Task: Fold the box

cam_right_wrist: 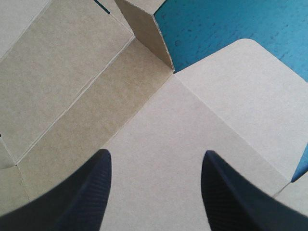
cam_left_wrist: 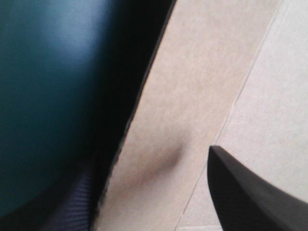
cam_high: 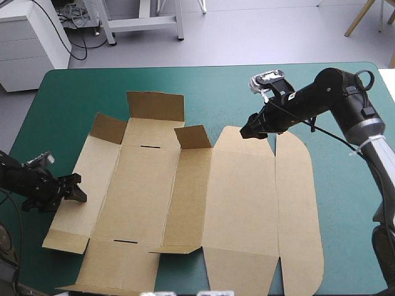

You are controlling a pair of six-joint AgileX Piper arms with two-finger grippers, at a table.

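The brown box (cam_high: 185, 203) lies as a cut sheet, mostly flat, on the teal-green cover. Short flaps stand up at its far side (cam_high: 155, 106), far left (cam_high: 108, 128) and middle (cam_high: 193, 137). My left gripper (cam_high: 74, 188) is open at the sheet's left edge. In the left wrist view the left gripper (cam_left_wrist: 149, 183) has the left wall panel (cam_left_wrist: 202, 96) between its fingers, one finger over the board, the other at the cover side. My right gripper (cam_high: 250, 131) hovers open over the lid panel's far edge. From its wrist, the right gripper (cam_right_wrist: 154, 192) faces the lid panel (cam_right_wrist: 159, 144) and the raised middle flap (cam_right_wrist: 144, 29).
Bare teal-green cover (cam_high: 74, 92) shows beyond the sheet's far side and along the right of the rounded lid flap (cam_high: 302, 203). The sheet's near flaps reach close to the table's front edge.
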